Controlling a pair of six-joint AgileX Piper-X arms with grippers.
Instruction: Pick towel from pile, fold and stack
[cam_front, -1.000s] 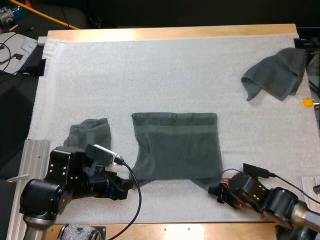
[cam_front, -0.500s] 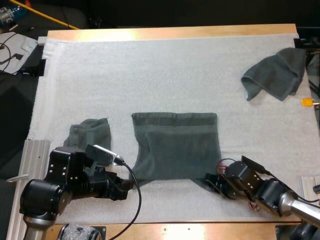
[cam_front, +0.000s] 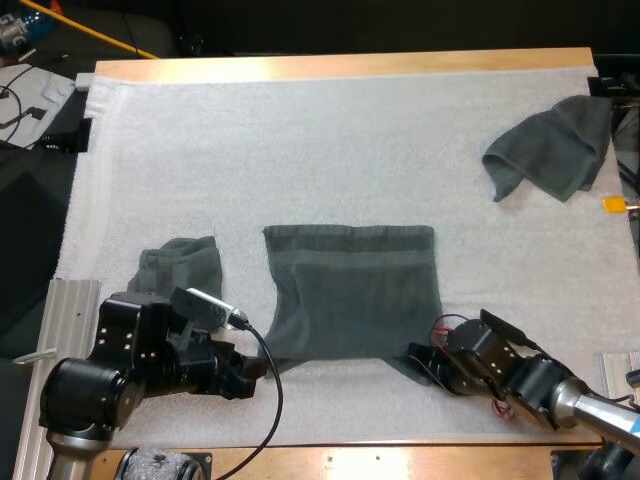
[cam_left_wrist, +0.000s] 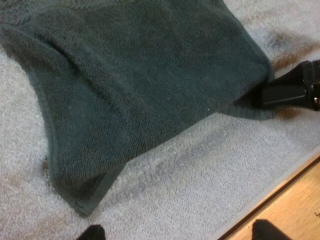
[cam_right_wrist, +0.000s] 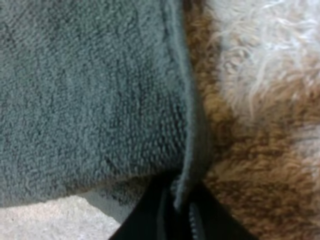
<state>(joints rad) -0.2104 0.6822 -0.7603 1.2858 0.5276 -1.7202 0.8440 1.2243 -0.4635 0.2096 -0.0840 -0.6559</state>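
Fingertips (cam_left_wrist: 93, 233) of the left gripper (cam_left_wrist: 177, 234) stand apart, just short of a pointed corner of the towel (cam_left_wrist: 140, 75). By the right wrist camera, the right gripper (cam_right_wrist: 176, 209) pinches its hemmed edge. From above, the grey-green towel lies flat at the middle of the mat (cam_front: 300, 130).

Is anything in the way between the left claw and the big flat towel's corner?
Nothing visible is. The left gripper, fingers open, sits just short of the near-left corner of the spread towel, with only bare mat between them. The right gripper pinches the other near corner.
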